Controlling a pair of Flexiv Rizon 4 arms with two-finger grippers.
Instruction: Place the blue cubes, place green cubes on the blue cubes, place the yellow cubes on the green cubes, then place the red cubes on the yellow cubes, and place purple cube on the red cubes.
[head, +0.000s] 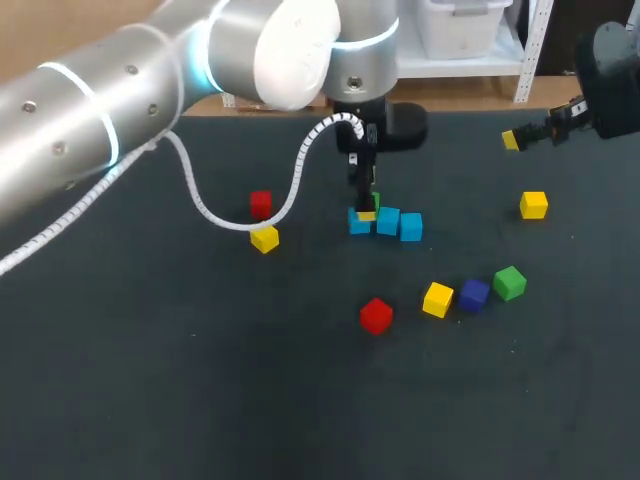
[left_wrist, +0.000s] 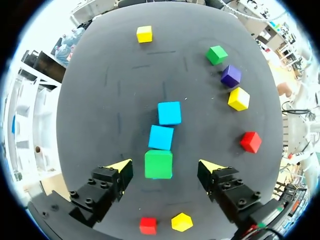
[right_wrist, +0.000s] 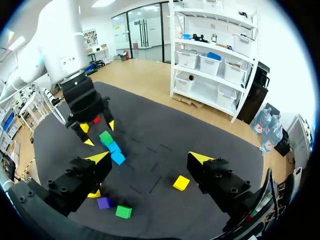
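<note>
Green cube sits on the end blue cube, between the left gripper's spread fingers, untouched. Right gripper hangs wide open, well apart

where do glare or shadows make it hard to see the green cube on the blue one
Head view: glare on the left arm's shell, and the left gripper hides most of the green cube. Left wrist view: even light, hardly any shadow, the cube shows whole. Right wrist view: no glare on it, visible under the left gripper.
</note>
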